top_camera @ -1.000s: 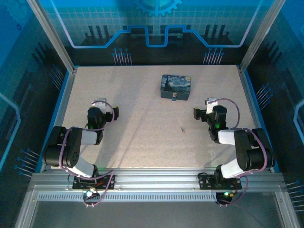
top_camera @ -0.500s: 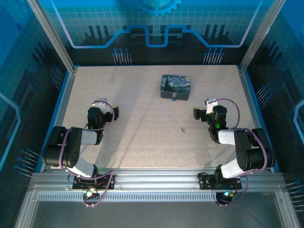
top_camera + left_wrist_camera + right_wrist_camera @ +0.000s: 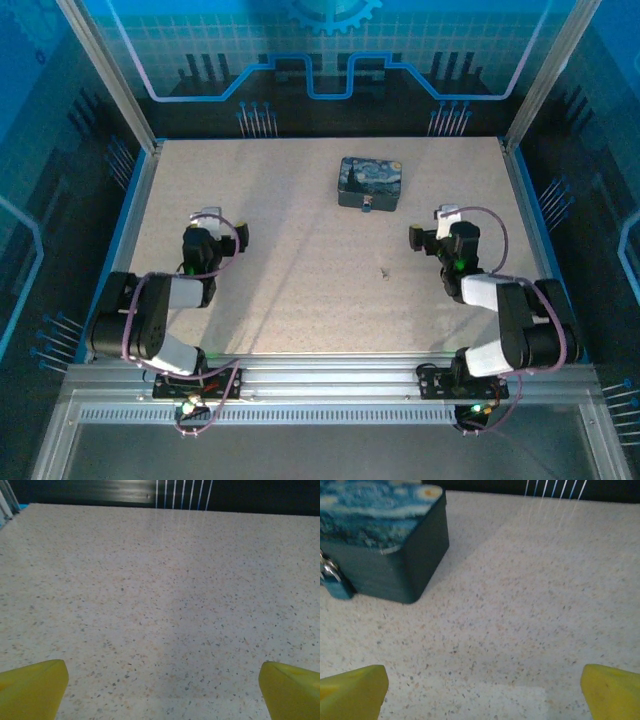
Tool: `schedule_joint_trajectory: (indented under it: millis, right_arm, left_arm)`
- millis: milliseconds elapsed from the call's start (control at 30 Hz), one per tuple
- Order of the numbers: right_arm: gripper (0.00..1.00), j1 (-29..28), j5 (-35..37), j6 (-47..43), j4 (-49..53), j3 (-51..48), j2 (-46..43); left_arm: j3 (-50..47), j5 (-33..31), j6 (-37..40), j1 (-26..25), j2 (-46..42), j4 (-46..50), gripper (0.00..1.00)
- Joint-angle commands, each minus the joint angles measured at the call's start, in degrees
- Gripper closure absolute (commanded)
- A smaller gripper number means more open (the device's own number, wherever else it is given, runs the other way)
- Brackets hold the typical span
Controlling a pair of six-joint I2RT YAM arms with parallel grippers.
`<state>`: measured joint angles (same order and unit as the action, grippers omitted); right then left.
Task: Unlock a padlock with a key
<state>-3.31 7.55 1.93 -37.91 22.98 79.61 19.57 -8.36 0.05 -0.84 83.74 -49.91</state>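
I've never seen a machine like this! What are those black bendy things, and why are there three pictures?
Those are two robot arms, bolted at the near edge of a speckled table. One picture looks down from above. The other two come from small cameras on the arms' wrists; the yellow corners are their own fingertips. The left gripper and the right gripper are both open, holding nothing. On the table sits a box painted like a starry night sky, with a tiny padlock at its front side. A very small key lies by itself on the table, nearer the arms.
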Motion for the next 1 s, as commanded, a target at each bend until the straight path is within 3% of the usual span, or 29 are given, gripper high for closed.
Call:
schedule_joint_trajectory:
  millis: [0,167,300,533,967]
  right_arm:
    - [0.00,0.68,0.85,1.59,7.71,2.94,-6.72]
    - [0.00,1.64,-4.73,6.16,18.81,8.49,-10.33]
    - [0.00,2.47,-12.77,10.80,23.40,13.11,-9.22]
    - [0.00,3.73,-24.15,18.64,27.64,23.09,0.30]
    - [0.00,4.71,-30.93,28.49,26.44,38.95,22.53]
  left_arm:
    - [0.98,-3.32,-1.06,-0.45,-7.65,5.45,0.01]
    - [8.58,-2.11,-8.15,-1.18,-15.01,22.01,0.01]
    - [16.75,5.40,-19.28,-1.27,-13.53,31.45,0.01]
    - [30.54,15.23,-32.16,-4.94,-0.49,37.55,0.01]
    - [56.25,22.45,-32.66,-15.16,24.82,42.14,0.01]
